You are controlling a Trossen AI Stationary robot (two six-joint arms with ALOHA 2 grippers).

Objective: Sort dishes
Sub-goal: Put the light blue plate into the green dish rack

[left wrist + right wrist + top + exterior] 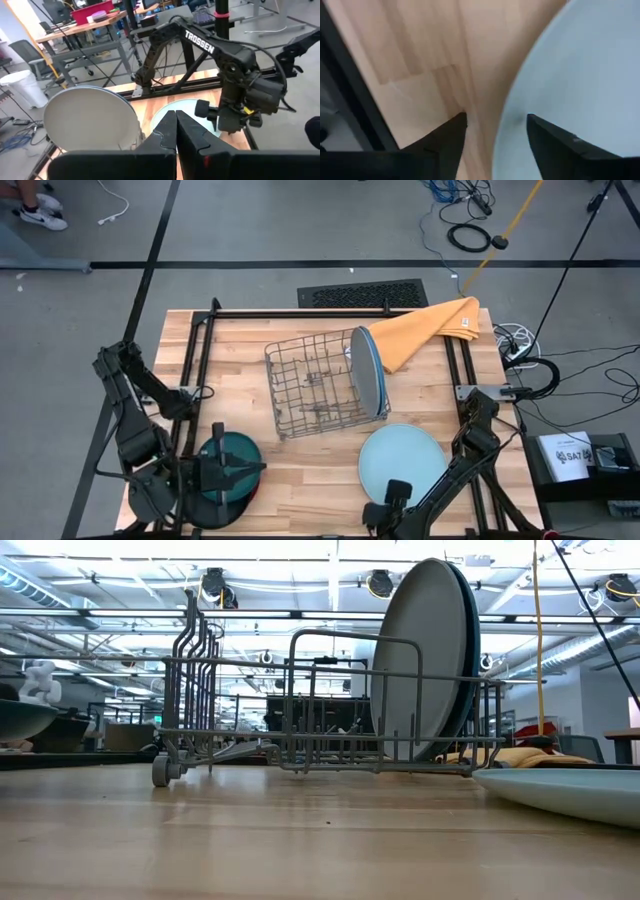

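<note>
The wooden desk (300, 470) carries a wire dish rack (320, 385) with the grey plate (368, 375) upright; the pale blue plate (403, 460) lies flat. The right tool (495, 125) gapes at its rim; the left tool (176, 131) is closed over the dark teal plate (235, 452)

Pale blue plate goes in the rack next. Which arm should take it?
Right. The right gripper sits open astride the pale blue plate rim; the left gripper is shut over the dark teal plate.
</note>
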